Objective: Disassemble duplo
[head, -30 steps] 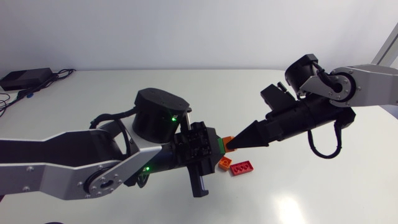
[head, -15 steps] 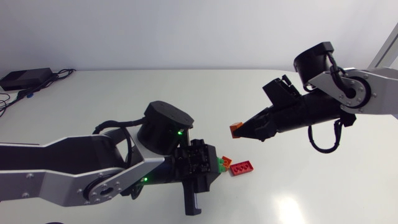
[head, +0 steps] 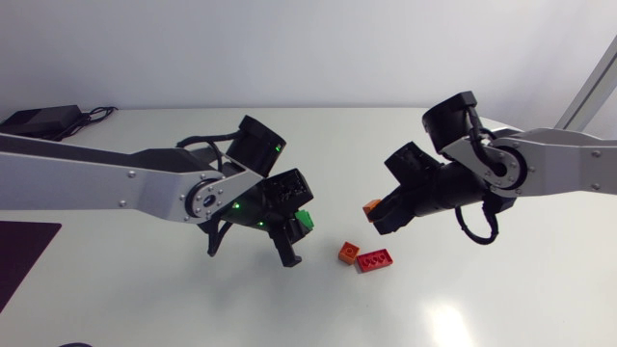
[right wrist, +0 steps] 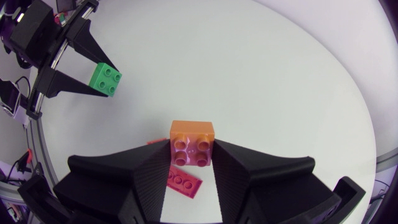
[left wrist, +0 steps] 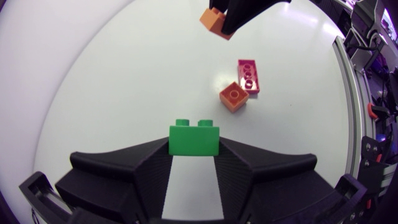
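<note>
Left claw (left wrist: 194, 148) clamps the green brick (left wrist: 194, 138), right claw (right wrist: 193, 152) an orange brick (right wrist: 192, 142), each between its fingertips. Lower both onto bare tabletop (head: 463, 299), avoiding the red plate (right wrist: 182, 182) seemingly under the right claw.

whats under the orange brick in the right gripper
A red flat brick lies on the white table below the orange brick, seen between the fingers of the right gripper. The two are apart. The fingers cover the table on either side, so anything there cannot be seen.
</note>
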`<action>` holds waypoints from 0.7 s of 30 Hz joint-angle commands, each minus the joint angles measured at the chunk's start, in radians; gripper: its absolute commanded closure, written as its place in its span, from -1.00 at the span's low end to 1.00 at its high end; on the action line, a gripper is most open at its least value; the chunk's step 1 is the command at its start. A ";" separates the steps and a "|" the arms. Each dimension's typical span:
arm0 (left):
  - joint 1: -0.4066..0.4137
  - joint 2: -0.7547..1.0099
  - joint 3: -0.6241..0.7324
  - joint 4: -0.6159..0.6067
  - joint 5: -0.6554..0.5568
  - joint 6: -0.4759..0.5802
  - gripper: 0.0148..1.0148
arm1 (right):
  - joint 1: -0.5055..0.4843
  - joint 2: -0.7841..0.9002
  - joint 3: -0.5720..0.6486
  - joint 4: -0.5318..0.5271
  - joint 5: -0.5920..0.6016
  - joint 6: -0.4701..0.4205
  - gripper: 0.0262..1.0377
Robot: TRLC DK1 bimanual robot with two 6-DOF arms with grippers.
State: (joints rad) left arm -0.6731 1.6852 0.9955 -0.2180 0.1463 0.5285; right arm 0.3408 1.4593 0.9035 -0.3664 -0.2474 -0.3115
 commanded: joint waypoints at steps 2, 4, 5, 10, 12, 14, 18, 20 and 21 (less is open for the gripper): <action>0.024 0.100 0.043 -0.047 -0.008 -0.039 0.44 | 0.006 0.061 -0.006 0.007 0.042 -0.028 0.55; 0.029 0.137 0.054 -0.067 -0.013 -0.039 0.44 | 0.006 0.079 -0.005 0.015 0.053 -0.029 0.54; 0.030 0.163 0.066 -0.090 -0.014 -0.039 0.44 | 0.006 0.092 0.000 0.015 0.059 -0.031 0.54; 0.035 0.217 0.088 -0.115 -0.016 -0.044 0.44 | 0.009 0.142 0.023 0.023 0.073 -0.031 0.54; 0.035 0.222 0.089 -0.116 -0.017 -0.044 0.44 | 0.021 0.173 0.038 0.023 0.088 -0.029 0.54; 0.035 0.223 0.091 -0.116 -0.021 -0.044 0.33 | 0.038 0.204 0.052 0.023 0.099 -0.029 0.54; 0.035 0.229 0.092 -0.116 -0.031 -0.047 0.01 | 0.067 0.262 0.077 0.034 0.131 -0.029 0.54; 0.038 0.229 0.092 -0.116 -0.036 -0.050 -0.25 | 0.078 0.288 0.087 0.035 0.143 -0.029 0.53; 0.043 0.229 0.094 -0.116 -0.037 -0.051 -0.37 | 0.083 0.302 0.094 0.035 0.149 -0.028 0.53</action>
State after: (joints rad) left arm -0.6430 1.8854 1.0660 -0.3267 0.1192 0.5007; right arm 0.4110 1.7241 0.9730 -0.3370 -0.1146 -0.3332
